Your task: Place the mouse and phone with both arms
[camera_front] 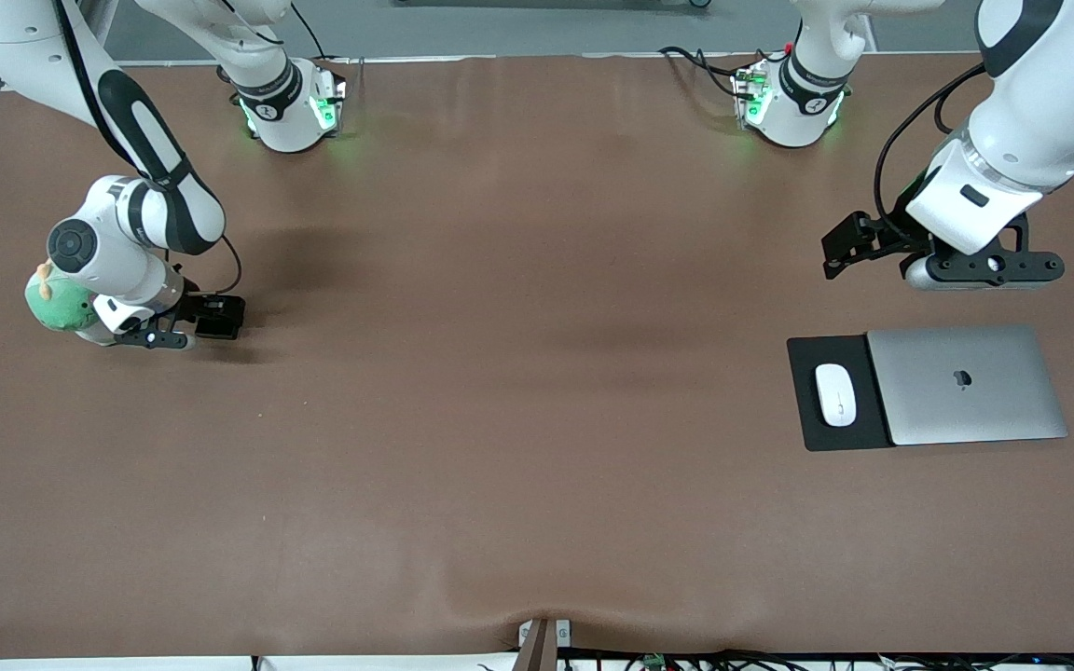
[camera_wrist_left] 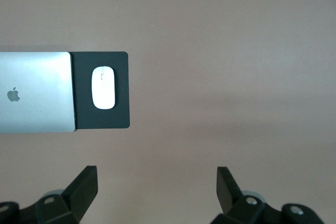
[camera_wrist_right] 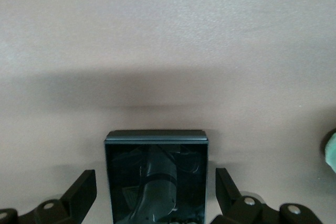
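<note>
The white oval mouse [camera_front: 835, 393] lies on a black pad [camera_front: 840, 433] beside a closed silver laptop [camera_front: 966, 384]. It also shows in the left wrist view [camera_wrist_left: 103, 87]. My left gripper [camera_front: 843, 248] is open and empty over bare table, apart from the pad; its own view [camera_wrist_left: 156, 182] shows nothing between the fingers. The black folded phone [camera_front: 223, 319] lies flat on the table at the right arm's end. My right gripper [camera_front: 201, 324] is low and open around the phone [camera_wrist_right: 156, 171], with a gap between each finger and the phone's sides.
A green plush toy [camera_front: 57, 300] sits right beside the right arm's wrist, and its edge shows in the right wrist view [camera_wrist_right: 331, 150]. The brown table mat [camera_front: 518, 373] stretches wide between the two arms. Cables run along the table's front edge.
</note>
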Controlling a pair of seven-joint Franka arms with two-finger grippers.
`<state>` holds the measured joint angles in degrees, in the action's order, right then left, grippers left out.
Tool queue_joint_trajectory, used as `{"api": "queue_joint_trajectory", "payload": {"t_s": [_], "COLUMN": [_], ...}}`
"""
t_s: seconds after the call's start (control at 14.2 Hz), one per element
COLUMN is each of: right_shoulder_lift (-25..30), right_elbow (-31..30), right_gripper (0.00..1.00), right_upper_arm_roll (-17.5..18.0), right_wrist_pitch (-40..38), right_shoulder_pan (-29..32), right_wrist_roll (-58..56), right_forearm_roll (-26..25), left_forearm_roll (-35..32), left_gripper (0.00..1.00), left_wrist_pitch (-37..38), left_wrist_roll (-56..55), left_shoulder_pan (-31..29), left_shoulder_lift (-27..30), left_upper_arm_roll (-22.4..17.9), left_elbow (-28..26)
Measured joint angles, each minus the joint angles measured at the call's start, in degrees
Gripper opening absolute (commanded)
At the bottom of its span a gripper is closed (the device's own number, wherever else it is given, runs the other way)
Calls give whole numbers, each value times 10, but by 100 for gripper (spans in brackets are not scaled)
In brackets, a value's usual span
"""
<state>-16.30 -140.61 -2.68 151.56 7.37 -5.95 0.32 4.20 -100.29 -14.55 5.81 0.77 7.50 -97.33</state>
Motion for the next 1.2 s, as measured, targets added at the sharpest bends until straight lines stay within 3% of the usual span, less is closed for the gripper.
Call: {"api": "queue_joint_trajectory", "payload": {"t_s": [0.28,0.49,0.78,0.99,1.2], "right_shoulder_lift": [66,105,109,110,134], "right_elbow": [55,157,309,400,444], "right_gripper": [100,100,100,100,100], "right_upper_arm_roll": [4,5,5,5,2], "right_wrist_pitch": [-129,-275,-447,-555,-589], "right_shoulder_pan": [-13,-18,-32,-34,-34], "right_wrist_roll": [-2,7,25,29,29], "right_forearm_roll": [0,0,0,0,0], "left_forearm_roll": [0,0,0,-1,-1], "left_gripper": [100,100,100,100,100], "left_wrist_pitch": [4,5,5,5,6], "left_wrist_roll": [35,43,47,47,47], "left_shoulder_pan": [-22,-27,-24,13,39], "left_shoulder_lift": [20,38,55,60,62], "left_upper_arm_roll": [-1,-2,-4,-33,-65], "left_elbow": [-16,-35,-47,-48,-48]}}
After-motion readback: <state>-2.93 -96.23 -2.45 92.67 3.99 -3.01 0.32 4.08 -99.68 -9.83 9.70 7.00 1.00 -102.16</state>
